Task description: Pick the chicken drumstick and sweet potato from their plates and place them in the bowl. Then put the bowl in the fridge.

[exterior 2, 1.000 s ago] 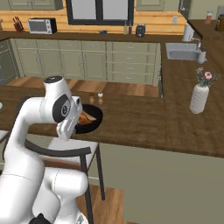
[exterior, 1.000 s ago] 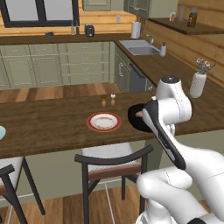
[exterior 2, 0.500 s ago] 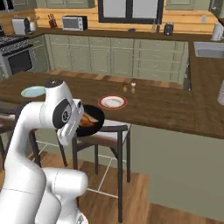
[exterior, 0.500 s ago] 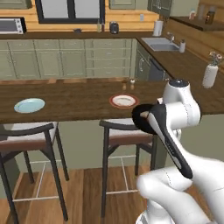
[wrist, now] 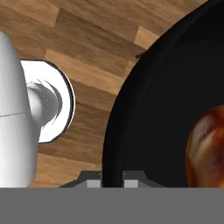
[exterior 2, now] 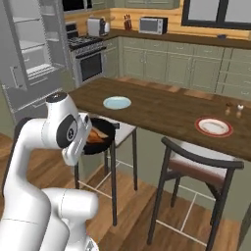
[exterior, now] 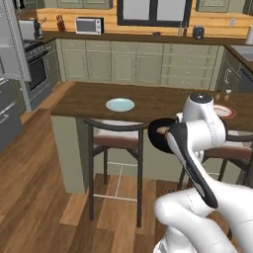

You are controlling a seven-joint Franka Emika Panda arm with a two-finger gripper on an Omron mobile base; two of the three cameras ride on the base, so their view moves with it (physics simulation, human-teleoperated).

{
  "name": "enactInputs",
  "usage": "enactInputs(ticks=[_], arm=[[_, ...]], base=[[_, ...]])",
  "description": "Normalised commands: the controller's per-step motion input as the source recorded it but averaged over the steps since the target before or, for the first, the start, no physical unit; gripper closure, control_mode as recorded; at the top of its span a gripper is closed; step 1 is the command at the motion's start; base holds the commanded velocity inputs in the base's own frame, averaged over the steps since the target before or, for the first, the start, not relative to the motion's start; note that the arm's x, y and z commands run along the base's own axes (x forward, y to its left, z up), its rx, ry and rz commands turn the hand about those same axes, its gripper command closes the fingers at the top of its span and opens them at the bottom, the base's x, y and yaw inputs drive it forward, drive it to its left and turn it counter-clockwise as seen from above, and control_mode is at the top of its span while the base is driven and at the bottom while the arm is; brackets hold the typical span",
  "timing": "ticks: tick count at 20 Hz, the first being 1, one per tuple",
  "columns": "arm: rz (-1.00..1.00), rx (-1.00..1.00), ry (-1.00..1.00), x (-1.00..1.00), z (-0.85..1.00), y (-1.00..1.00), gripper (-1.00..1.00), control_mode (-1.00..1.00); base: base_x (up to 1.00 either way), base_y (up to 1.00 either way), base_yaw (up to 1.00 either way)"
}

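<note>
We carry the black bowl [exterior 2: 98,135] on our end effector [wrist: 113,177], which pinches its rim, over the wooden floor [exterior: 39,148] off the desk's [exterior 2: 162,110] near edge. The chicken drumstick [wrist: 206,148] and sweet potato [exterior 2: 93,137] lie inside. The blue plate [exterior: 120,104] sits near the desk's left end, the red-rimmed plate [exterior 2: 213,126] toward its right. The fridge [exterior 2: 32,54] stands open at far left.

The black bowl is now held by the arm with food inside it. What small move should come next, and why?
Probably keep driving toward the fridge, keeping the bowl level. The bowl hangs off the counter, clamped at its rim in the jaws, with the chicken drumstick inside. Both plates sit bare on the counter, and the fridge stands open, away on the left.
</note>
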Motion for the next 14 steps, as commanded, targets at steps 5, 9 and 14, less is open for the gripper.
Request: enactInputs(ticks=[5, 9, 14], arm=[[0.00, 0.00, 0.00, 0.00, 0.00, 0.00, 1.00, 1.00], [0.00, 0.00, 0.00, 0.00, 0.00, 0.00, 1.00, 1.00], [0.00, 0.00, 0.00, 0.00, 0.00, 0.00, 1.00, 1.00]], base=[[0.81, 1.00, -0.12], [0.80, 1.00, -0.26], [0.62, 1.00, -0.34]])
